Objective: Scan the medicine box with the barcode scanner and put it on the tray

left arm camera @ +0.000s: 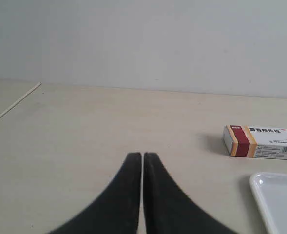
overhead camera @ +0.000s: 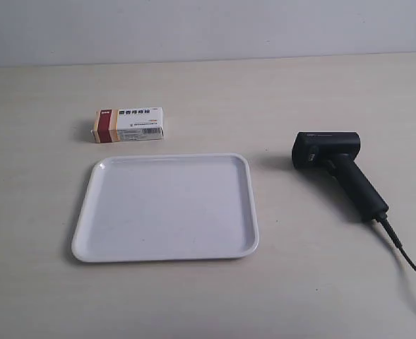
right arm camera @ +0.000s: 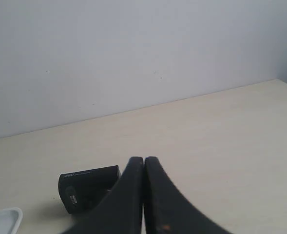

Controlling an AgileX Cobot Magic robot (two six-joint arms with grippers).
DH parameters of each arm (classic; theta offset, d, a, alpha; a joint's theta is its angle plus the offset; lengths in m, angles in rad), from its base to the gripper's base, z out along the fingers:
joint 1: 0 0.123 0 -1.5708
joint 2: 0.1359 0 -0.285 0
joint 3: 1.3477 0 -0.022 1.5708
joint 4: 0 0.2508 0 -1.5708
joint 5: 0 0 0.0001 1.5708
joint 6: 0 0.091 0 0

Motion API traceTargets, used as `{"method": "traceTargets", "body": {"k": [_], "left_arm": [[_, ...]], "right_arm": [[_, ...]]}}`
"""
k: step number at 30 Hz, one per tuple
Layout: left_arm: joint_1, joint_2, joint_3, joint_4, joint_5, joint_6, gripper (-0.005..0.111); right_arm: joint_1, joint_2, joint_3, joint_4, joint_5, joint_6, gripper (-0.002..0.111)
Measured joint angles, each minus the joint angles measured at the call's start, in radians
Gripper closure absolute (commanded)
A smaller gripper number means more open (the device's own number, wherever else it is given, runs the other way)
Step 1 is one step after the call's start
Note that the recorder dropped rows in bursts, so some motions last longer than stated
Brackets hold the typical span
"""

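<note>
The white medicine box with its dark red and orange band lies flat on the table just behind the white tray. The tray holds nothing. The black barcode scanner lies on its side to the tray's right, its cable running to the lower right. Neither arm shows in the exterior view. My left gripper is shut with nothing in it, well short of the medicine box and the tray's corner. My right gripper is shut too, empty, with the scanner's head partly hidden behind one finger.
Everything rests on a pale wooden table that ends at a plain light wall. The scanner's black cable trails off the lower right of the exterior view. A table edge shows in the left wrist view.
</note>
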Motion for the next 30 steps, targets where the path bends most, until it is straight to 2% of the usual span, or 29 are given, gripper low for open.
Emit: {"method": "traceTargets", "body": {"k": [30], "left_arm": [[0.000,0.000,0.000,-0.017,0.000,-0.028,0.103]], "right_arm": [[0.000,0.000,0.000,0.000,0.000,0.000,0.108]]}}
